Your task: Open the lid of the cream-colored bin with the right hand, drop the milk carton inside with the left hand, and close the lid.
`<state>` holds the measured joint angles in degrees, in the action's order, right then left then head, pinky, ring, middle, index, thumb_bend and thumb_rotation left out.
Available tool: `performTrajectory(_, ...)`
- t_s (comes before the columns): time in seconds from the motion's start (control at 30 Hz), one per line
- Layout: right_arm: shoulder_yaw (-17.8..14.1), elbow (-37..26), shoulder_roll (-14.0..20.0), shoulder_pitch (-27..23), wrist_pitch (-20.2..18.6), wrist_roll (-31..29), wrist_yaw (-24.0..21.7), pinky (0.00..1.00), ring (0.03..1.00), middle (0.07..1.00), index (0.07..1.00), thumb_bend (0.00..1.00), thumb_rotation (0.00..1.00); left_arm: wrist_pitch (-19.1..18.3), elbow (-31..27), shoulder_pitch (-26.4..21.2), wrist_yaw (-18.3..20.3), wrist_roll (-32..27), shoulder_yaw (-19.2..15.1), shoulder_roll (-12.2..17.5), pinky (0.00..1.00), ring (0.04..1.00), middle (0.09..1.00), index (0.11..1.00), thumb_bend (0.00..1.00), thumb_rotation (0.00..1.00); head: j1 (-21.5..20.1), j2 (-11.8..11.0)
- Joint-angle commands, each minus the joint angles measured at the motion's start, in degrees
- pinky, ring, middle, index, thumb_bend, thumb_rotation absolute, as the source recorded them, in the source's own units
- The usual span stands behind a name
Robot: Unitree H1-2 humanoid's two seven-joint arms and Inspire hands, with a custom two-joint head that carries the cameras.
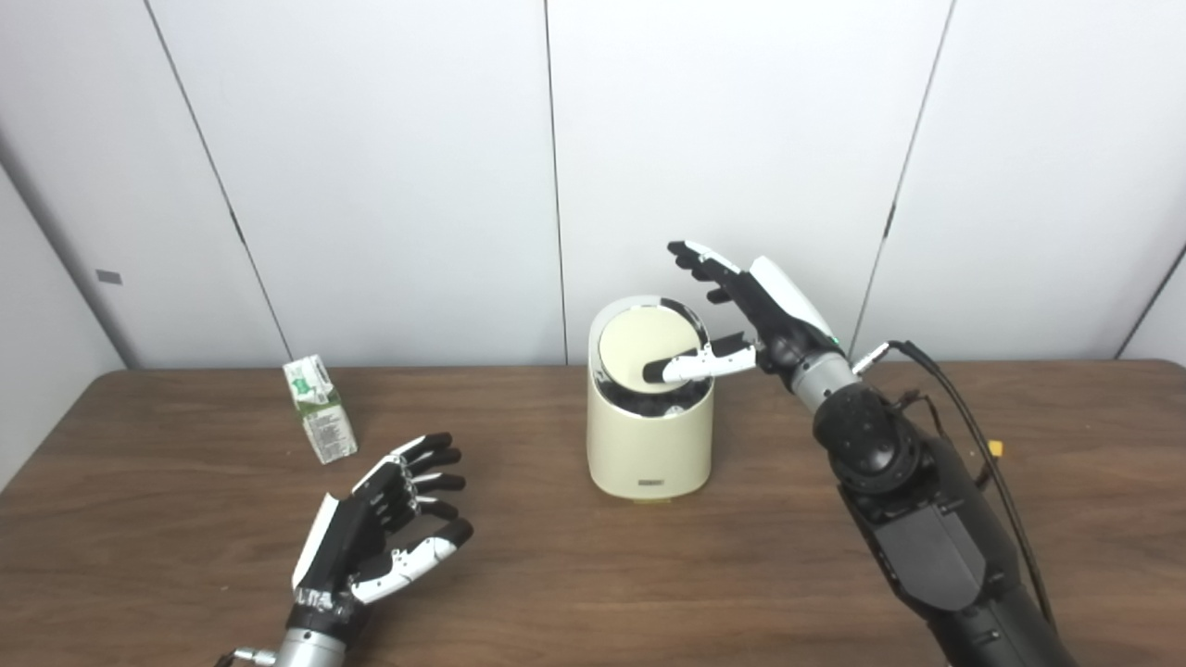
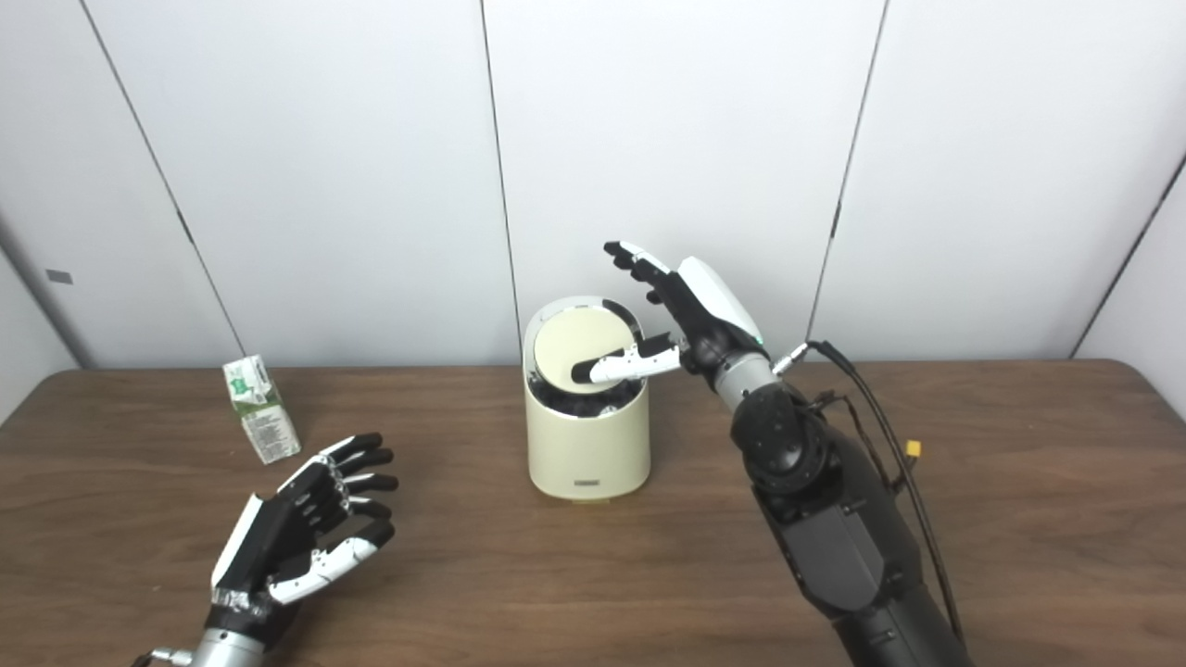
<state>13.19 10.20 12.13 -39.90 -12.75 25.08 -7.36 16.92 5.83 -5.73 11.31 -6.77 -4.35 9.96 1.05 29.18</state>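
Cream-colored bin (image 1: 649,435) is sitting mid-counter; the right robot hand (image 1: 741,306), fingers apart, is tilting its lid (image 1: 639,350) with the thumb. Milk carton (image 1: 320,409) is standing just beyond the spread, empty left robot hand (image 1: 384,528).

A dark wood-grain table (image 1: 574,574) with a low sheen carries a cream-colored bin (image 1: 649,449) of smooth, matt plastic, its lid (image 1: 639,350) ringed by a glossy rim. Left of the bin, a milk carton (image 1: 320,409) shows printed paperboard. Both the left hand (image 1: 380,533) and the right hand (image 1: 741,310) pair glossy white shells with matt black plastic.
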Motion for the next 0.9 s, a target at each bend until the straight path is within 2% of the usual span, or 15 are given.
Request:
performTrajectory(0.0, -0.07, -0.69, 0.16, -3.48, 2.06, 0.39, 0.49, 0.81, 0.897, 0.9, 0.916, 0.87, 0.32, 0.47, -0.96, -0.88, -0.52, -0.37, 0.1, -0.16, 0.59, 0.712, 0.797, 0.843, 0.72, 0.25, 0.06, 0.04)
performTrajectory(0.57, 0.34, 5.38, -0.08, -5.65, 1.03, 3.91, 2.27, 0.78, 0.897, 0.915, 0.919, 0.83, 0.32, 0.71, -0.8, -0.46, -0.02, -0.66, 0.19, 0.1, 0.58, 0.713, 0.796, 0.847, 0.73, 0.26, 0.14, 0.32)
performTrajectory(0.7, 3.06, 7.14, 0.6, -6.24, 2.3, 7.47, 3.32, 0.76, 0.874, 0.89, 0.905, 0.86, 0.33, 0.48, -1.5, -0.21, -0.39, 0.11, 0.37, -0.1, 0.58, 0.708, 0.792, 0.842, 0.73, 0.27, 0.23, 0.66)
performTrajectory(0.77, 4.64, 6.92, 0.92, -6.29, 2.14, 9.36, 3.55, 0.67, 0.836, 0.882, 0.902, 0.88, 0.31, 0.46, -1.53, -0.17, -0.47, 0.23, 0.4, -0.18, 0.58, 0.709, 0.79, 0.844, 0.73, 0.27, 0.25, 0.72)
performTrajectory(0.87, 7.05, 6.1, 1.77, -6.12, 2.89, 12.36, 3.93, 0.61, 0.8, 0.867, 0.895, 0.9, 0.28, 0.18, -1.77, -0.11, -0.8, 0.68, 0.41, -0.3, 0.58, 0.708, 0.791, 0.844, 0.72, 0.27, 0.28, 0.75)
